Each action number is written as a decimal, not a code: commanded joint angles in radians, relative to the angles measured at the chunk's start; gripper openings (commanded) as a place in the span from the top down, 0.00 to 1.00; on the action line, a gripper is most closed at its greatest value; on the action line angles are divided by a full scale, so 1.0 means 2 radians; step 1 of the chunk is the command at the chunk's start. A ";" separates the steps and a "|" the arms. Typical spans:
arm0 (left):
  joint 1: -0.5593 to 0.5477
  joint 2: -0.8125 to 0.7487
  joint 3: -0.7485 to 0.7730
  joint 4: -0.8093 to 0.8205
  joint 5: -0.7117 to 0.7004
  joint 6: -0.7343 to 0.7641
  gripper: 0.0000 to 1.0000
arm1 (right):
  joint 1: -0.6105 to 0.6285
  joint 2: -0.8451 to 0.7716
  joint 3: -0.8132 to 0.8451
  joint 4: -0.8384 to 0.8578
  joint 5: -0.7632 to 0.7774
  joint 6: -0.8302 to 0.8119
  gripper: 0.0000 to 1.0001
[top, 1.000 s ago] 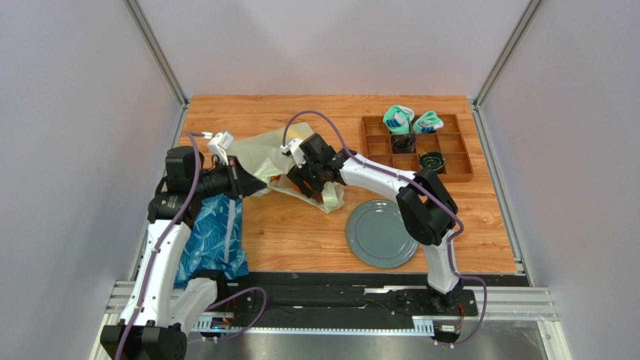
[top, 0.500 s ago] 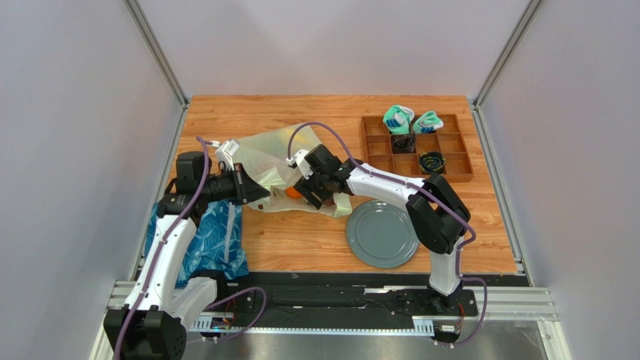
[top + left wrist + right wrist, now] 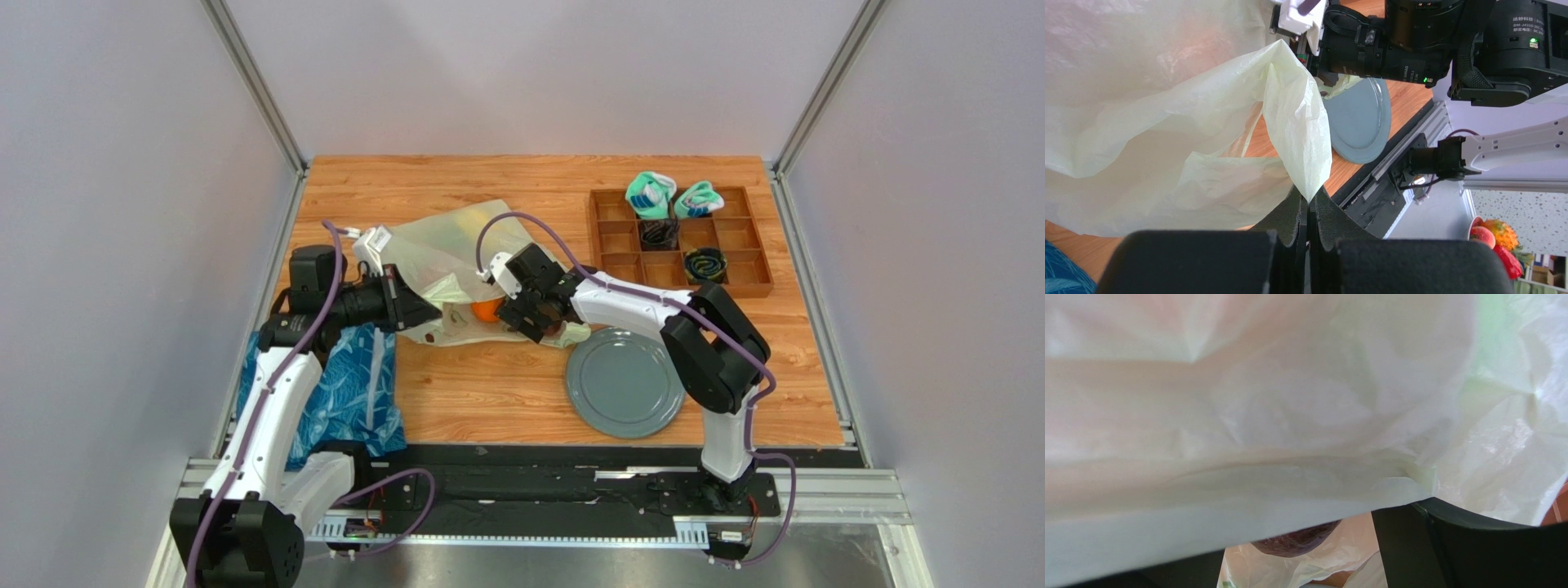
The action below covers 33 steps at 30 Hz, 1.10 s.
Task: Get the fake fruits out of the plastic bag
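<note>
**Top, left-wrist and right-wrist views; emptying step under way.** The plastic bag (image 3: 444, 249) lay crumpled at centre-left of the top view, on the wooden table (image 3: 491, 390). The left gripper (image 3: 1309, 201), at the bottom of its own view, was clamped flat on a fold of the bag's film, with its jaws pressed together. The right gripper (image 3: 532, 316) sat at the bag's right-hand end. In its wrist view the jaws stood wide apart under draped film and held nothing.

One fake fruit, an orange (image 3: 487, 311), showed through the film between the two grippers. A dark brown-purple fruit (image 3: 1296, 542) lay between the right fingers (image 3: 1413, 551), apparently not touching them. A yellow fruit could be made out faintly through the film at the bag's upper part.

Judgement: the film should be kept taut by the left pinch so the mouth stays open. The right jaws should close on fruit alone, not on plastic. The grey plate (image 3: 623, 382), lower right, offered a nearby landing place.
</note>
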 commanded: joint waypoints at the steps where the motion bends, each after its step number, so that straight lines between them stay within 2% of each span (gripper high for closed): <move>1: -0.002 0.011 0.025 0.022 0.008 0.003 1.00 | -0.002 -0.023 -0.019 0.005 0.017 -0.031 0.19; 4: -0.002 0.020 0.033 0.025 0.010 0.003 1.00 | -0.002 -0.038 -0.034 -0.004 0.011 -0.029 0.20; 5: -0.002 0.022 0.037 0.025 0.011 0.005 1.00 | -0.002 -0.041 -0.039 -0.005 0.010 -0.029 0.23; 6: -0.002 0.023 0.039 0.026 0.010 0.006 1.00 | -0.002 -0.044 -0.046 -0.004 0.008 -0.031 0.27; 7: -0.002 0.027 0.041 0.026 0.010 0.007 1.00 | -0.002 -0.049 -0.048 -0.004 0.006 -0.034 0.36; 11: -0.002 0.033 0.050 0.027 0.008 0.009 1.00 | -0.002 -0.072 -0.034 -0.021 -0.039 -0.049 0.55; 13: -0.002 0.041 0.053 0.029 0.007 0.009 1.00 | 0.000 -0.087 -0.007 -0.036 -0.061 -0.043 0.61; 17: -0.002 0.051 0.061 0.032 0.000 0.008 1.00 | 0.001 -0.133 0.034 -0.127 -0.191 -0.051 0.64; 20: -0.002 0.061 0.070 0.033 -0.002 0.005 1.00 | -0.004 -0.185 0.024 -0.178 -0.241 -0.071 0.65; 24: -0.002 0.062 0.074 0.033 -0.003 0.006 1.00 | -0.028 -0.269 -0.024 -0.208 -0.226 -0.053 0.66; 28: -0.002 0.059 0.077 0.012 -0.006 0.018 1.00 | -0.067 -0.354 -0.114 -0.211 -0.136 -0.046 0.66; 30: -0.002 0.057 0.081 -0.009 -0.002 0.032 1.00 | -0.105 -0.362 -0.159 -0.215 -0.112 -0.039 0.65; 33: -0.002 0.065 0.098 -0.047 0.013 0.070 1.00 | -0.120 -0.351 -0.201 -0.217 -0.114 -0.046 0.64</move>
